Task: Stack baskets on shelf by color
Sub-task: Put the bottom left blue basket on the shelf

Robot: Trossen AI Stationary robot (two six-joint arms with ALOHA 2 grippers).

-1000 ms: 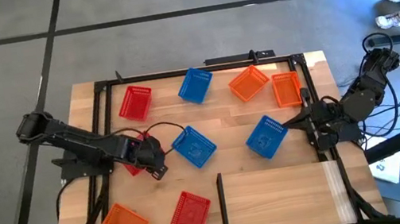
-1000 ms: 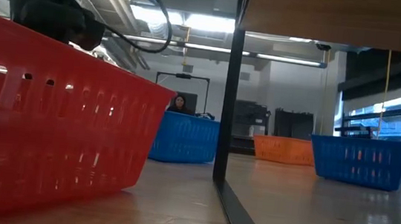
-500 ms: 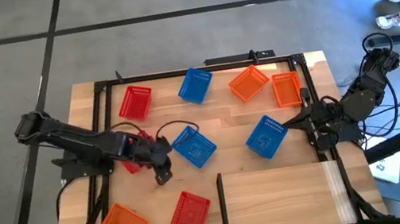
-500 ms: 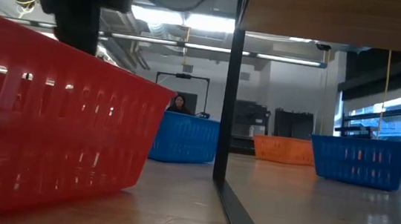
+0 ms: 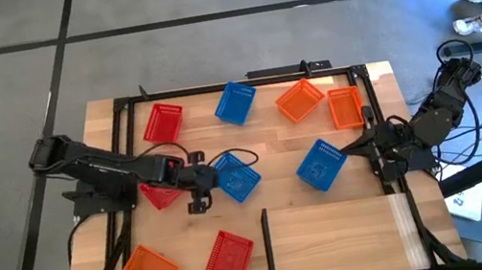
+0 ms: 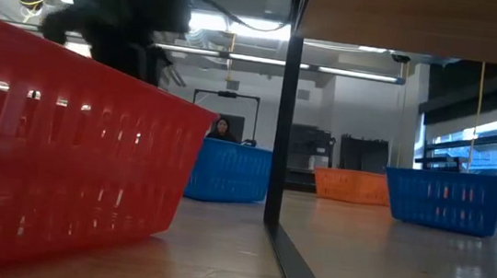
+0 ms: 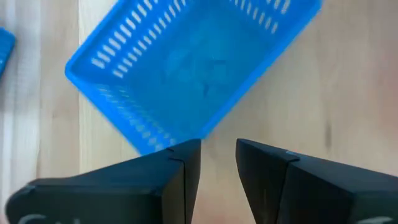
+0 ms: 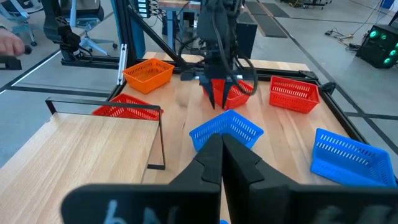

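Left wrist view shows the left gripper [image 7: 217, 155], fingers slightly parted and empty, over the corner of the central blue basket [image 7: 193, 62] on the table [image 5: 271, 140]; closing off-centre could shove it; the right gripper [image 5: 352, 148] waits closed.

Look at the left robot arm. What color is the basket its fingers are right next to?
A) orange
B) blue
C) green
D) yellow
B: in the left wrist view the left gripper points at a blue basket, and from above the gripper sits at that same basket.
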